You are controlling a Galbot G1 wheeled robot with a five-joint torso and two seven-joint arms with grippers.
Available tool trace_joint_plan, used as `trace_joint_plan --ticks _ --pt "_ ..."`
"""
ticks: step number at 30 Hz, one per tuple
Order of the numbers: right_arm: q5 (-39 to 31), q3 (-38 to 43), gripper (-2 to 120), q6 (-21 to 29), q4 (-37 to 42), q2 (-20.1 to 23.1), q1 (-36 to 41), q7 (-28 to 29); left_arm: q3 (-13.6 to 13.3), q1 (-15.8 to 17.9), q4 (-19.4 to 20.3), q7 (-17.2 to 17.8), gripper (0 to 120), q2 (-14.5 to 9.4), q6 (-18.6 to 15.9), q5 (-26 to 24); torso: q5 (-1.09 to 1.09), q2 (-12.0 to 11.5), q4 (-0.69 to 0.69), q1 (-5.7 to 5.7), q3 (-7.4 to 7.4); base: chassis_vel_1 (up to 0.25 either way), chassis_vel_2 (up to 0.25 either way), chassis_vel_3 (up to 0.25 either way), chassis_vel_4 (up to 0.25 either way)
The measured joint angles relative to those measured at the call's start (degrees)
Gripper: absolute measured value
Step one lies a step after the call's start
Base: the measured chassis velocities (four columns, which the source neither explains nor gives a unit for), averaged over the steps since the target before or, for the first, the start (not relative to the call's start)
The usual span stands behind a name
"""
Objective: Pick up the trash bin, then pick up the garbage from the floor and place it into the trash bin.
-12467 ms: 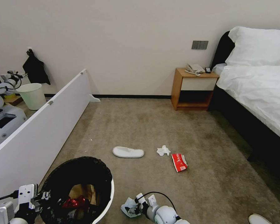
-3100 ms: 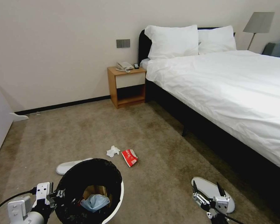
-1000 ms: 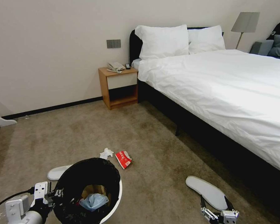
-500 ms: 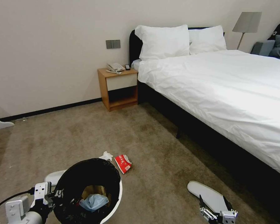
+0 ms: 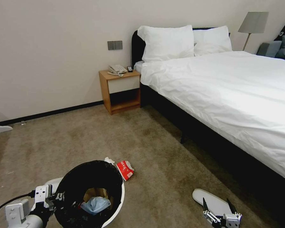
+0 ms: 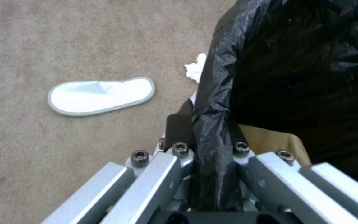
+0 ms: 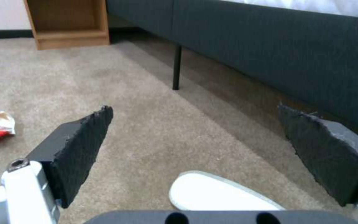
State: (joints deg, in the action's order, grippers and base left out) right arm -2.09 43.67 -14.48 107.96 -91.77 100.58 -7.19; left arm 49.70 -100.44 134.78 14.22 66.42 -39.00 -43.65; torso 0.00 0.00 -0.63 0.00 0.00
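Round white plastic trash bin [image 5: 118, 202] with a black bag folded over its rim sits at near left, held off the tan carpet [image 5: 85, 139]. Left gripper [image 6: 206, 137] is pinched onto the bagged rim on the bin's left side, 1 finger outside and 1 inside. Inside the bin: a light-blue cloth [image 5: 95, 204] lying on brown paper [image 5: 96, 192]. Just beyond the bin's far rim lies a red-and-white packet [image 5: 125, 169], with a crumpled white tissue [image 5: 109, 160] beside it to the left, partly hidden by the rim. A flat white slipper [image 6: 100, 96] lies on the carpet left of the bin, near it but apart. Right gripper [image 5: 220, 207] is at near right, fingers spread wide, well above the near end of a second white slipper [image 5: 212, 201], not touching it. Far right: a black-framed bed with white bedding [image 5: 228, 85]; a wooden nightstand [image 5: 120, 91] stands against the far wall.
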Motion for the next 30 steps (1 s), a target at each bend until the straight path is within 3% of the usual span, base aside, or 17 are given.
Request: trace_joint_plan --ticks 5,8,12,17,30 --pt "0.4 0.0 100 2.0 0.0 3.2 -0.3 2.6 0.2 0.1 0.0 0.0 3 -0.2 0.0 -0.1 0.00 0.0 0.00 0.00 0.00 0.000 0.000 0.000 0.000" --pt "0.5 1.0 100 6.0 0.2 7.4 0.0 3.2 0.3 0.1 0.1 0.0 3 -0.4 0.0 -0.2 0.00 0.0 0.00 0.00 0.00 0.000 0.000 0.000 0.000" --pt "1.4 1.5 100 8.7 0.2 9.7 0.2 3.0 0.3 0.1 0.1 0.0 3 -0.5 0.0 -0.2 0.00 0.0 0.00 0.00 0.00 0.000 0.000 0.000 0.000" --pt "1.7 2.4 100 14.5 -0.5 14.1 -0.5 -2.6 0.5 -0.1 0.4 0.1 3 -0.5 -0.1 -0.2 0.01 0.0 0.01 0.00 0.00 0.000 0.000 0.000 0.000" --pt "2.8 -1.4 100 14.7 -8.8 20.1 -3.2 -4.0 1.1 -0.9 1.0 0.4 3 -0.4 -0.3 -0.1 0.01 0.0 0.00 0.00 0.00 0.000 0.000 0.000 0.000"
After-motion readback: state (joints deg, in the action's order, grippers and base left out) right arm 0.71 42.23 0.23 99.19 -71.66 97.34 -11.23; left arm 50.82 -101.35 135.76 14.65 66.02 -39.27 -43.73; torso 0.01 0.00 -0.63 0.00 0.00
